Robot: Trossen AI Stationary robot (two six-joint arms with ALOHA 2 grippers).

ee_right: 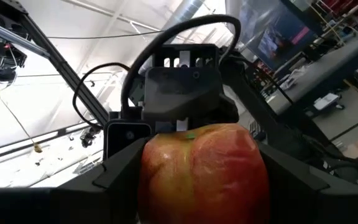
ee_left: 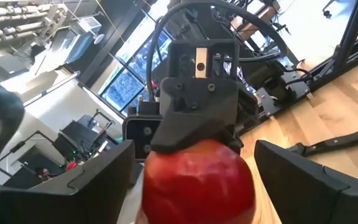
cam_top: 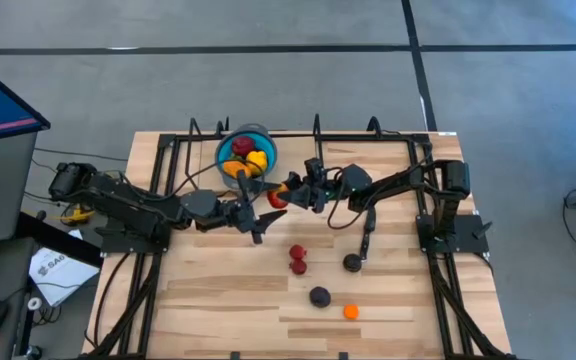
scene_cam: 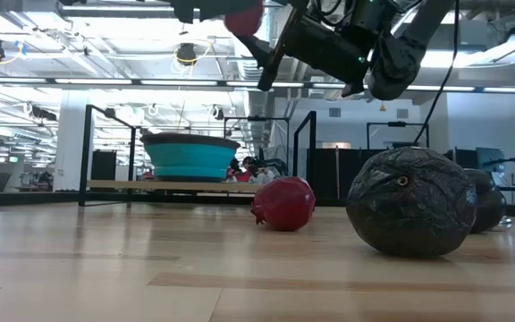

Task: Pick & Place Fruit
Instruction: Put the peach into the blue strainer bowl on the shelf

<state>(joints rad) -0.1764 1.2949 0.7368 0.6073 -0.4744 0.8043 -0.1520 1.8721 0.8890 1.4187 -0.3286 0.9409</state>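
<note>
A red apple [cam_top: 277, 198] hangs in the air between my two grippers near the table's middle, and shows at the low view's top [scene_cam: 244, 18]. My right gripper [cam_top: 290, 190] is shut on it. My left gripper [cam_top: 266, 206] is open, a finger on each side of the apple [ee_left: 197, 180]; whether they touch it I cannot tell. Red, yellow and orange fruit [cam_top: 248, 158] lie in the blue bowl [cam_top: 223, 150]. Two red pieces [cam_top: 298, 260], a dark piece [cam_top: 352, 262], a dark purple piece [cam_top: 319, 296] and an orange piece [cam_top: 351, 312] rest on the table. My right gripper pinches the apple's sides [ee_right: 204, 174] between its two fingers [ee_right: 120, 171], coming level from the table's right side. The apple is lifted clear of the table, with its reddish-yellow skin facing the wrist camera.
A slim black knife [cam_top: 366, 235] lies on the table right of the grippers. Black frame rails [cam_top: 168, 170] run along the left, right and far edges. The bowl stands at the far edge. In the low view a red fruit [scene_cam: 284, 203] and a dark purple one [scene_cam: 409, 201] sit close.
</note>
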